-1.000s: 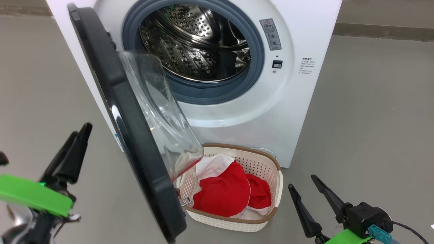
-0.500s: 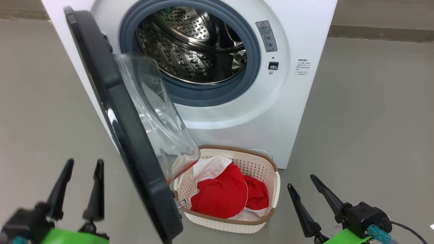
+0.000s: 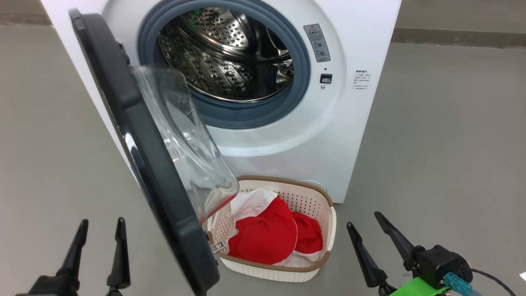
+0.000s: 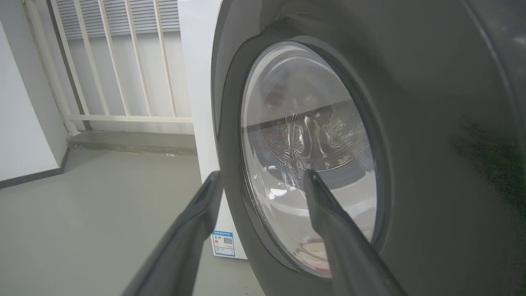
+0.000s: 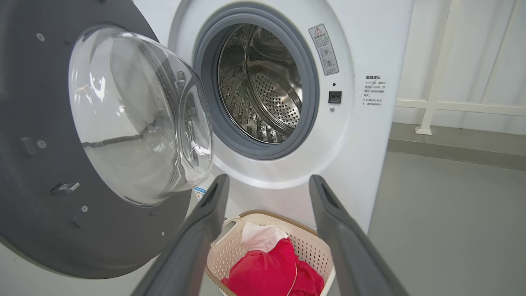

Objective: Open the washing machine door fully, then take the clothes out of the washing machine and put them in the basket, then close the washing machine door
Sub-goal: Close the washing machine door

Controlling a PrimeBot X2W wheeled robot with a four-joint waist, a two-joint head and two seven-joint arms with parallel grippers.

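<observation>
- The washing machine door (image 3: 146,152) stands swung wide out from the washing machine (image 3: 370,41), hinged on the robot's left. Its glass bowl (image 3: 181,139) bulges toward the opening.
- The drum (image 3: 222,61) looks bare as far as it can be seen, and the red and white clothes (image 3: 263,240) lie heaped in the basket (image 3: 283,181). I judge closing the door to be the step left.
- The door is rigid and likely fairly heavy, turning on one hinge. The black rim is glossy and probably slippery, so a flat push on its outer face should serve better than a pinch. The glass is best left alone (hard, but no place for fingertips).
- The left gripper (image 3: 102,222) hangs fully spread and empty at the door's outer side. In the left wrist view its fingers (image 4: 328,222) point at the window from near by; whether they touch it I cannot tell.
- The right gripper (image 3: 363,219) is likewise spread wide and holds nothing, low on the floor (image 3: 452,144) side, right of the basket.
- The basket sits just before the machine, under the door's free edge, with the metal latch hook (image 3: 218,246) near its rim. Whether the swinging door clears it cannot be told.
- The grey rubber ring (image 3: 246,117) shows no cloth caught across it.
</observation>
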